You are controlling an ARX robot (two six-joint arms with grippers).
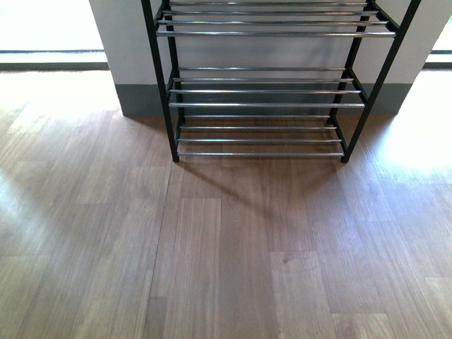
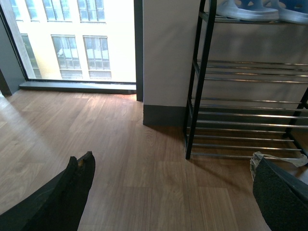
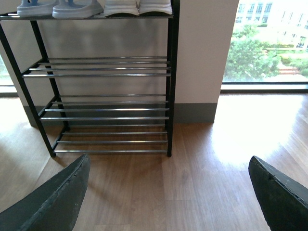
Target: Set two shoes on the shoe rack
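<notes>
The shoe rack [image 1: 261, 104] stands against a pale wall ahead, a black frame with chrome rods; its three lower tiers are bare. In the right wrist view two shoes with thick white soles [image 3: 137, 6] sit side by side at one end of the rack's [image 3: 106, 74] top tier, their uppers cut off by the frame edge. My right gripper [image 3: 169, 162] is open over bare floor in front of the rack. My left gripper [image 2: 173, 163] is open too, well above the floor, back from the rack. Neither arm shows in the front view.
Two pale blue-soled shoes [image 3: 57, 7] share the top tier, also seen from the left wrist [image 2: 248, 9]. A pale crumpled scrap [image 2: 276, 158] lies by the rack's foot. Full-height windows [image 2: 72, 43] flank the wall section. Wood floor [image 1: 226, 247] spreads in front.
</notes>
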